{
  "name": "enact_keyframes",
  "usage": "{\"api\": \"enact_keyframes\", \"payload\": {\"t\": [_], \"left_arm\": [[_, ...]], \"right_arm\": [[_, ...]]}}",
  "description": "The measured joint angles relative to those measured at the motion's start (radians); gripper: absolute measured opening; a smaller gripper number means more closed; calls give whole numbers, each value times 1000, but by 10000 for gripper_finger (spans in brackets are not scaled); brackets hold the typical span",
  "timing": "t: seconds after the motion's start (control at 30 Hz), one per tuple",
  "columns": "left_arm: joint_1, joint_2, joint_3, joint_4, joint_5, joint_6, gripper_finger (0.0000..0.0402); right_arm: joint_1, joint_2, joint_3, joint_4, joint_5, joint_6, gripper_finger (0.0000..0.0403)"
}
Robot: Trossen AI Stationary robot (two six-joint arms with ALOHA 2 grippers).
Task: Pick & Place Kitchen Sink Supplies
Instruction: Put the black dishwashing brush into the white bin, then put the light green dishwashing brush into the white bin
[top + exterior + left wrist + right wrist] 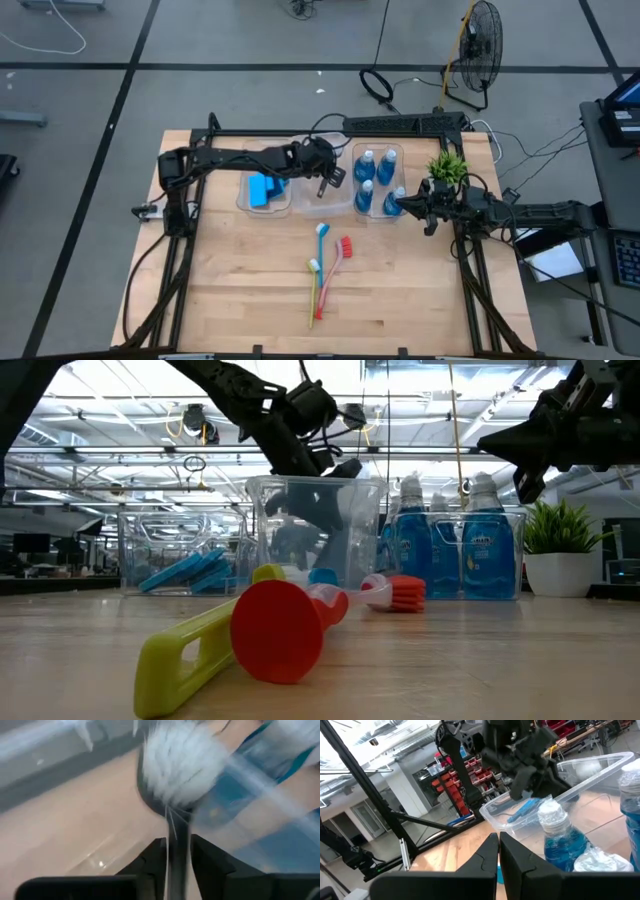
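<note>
My left gripper (330,180) reaches into the middle clear bin (322,208), shut on a grey brush whose white bristle head (180,765) shows beyond the fingers. The left bin holds blue sponges (265,188). The right bin holds bottles of blue liquid (366,190). A blue brush (322,238), a red brush (343,248) and a yellow-green brush (312,292) lie flat on the table's middle. My right gripper (402,205) hovers shut and holding nothing beside the bottle bin's right side. My left gripper pinches the grey brush's thin handle (178,851) between its two fingers. The fingers slant down from the table's left, and the handle runs forward along them. The bristle head sticks out ahead, low inside the middle bin; whether it touches the bin's floor I cannot tell.
A small green potted plant (447,166) stands at the far right, just behind my right gripper. The three clear bins stand side by side along the far middle of the table. Bare wood lies at the near left and near right.
</note>
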Motion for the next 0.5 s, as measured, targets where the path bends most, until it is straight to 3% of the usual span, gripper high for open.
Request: {"api": "enact_keyframes", "payload": {"t": [0.5], "left_arm": [[-2, -34, -2, 138, -3, 68, 155]], "right_arm": [[0, 0, 0, 1, -1, 0, 4]]}}
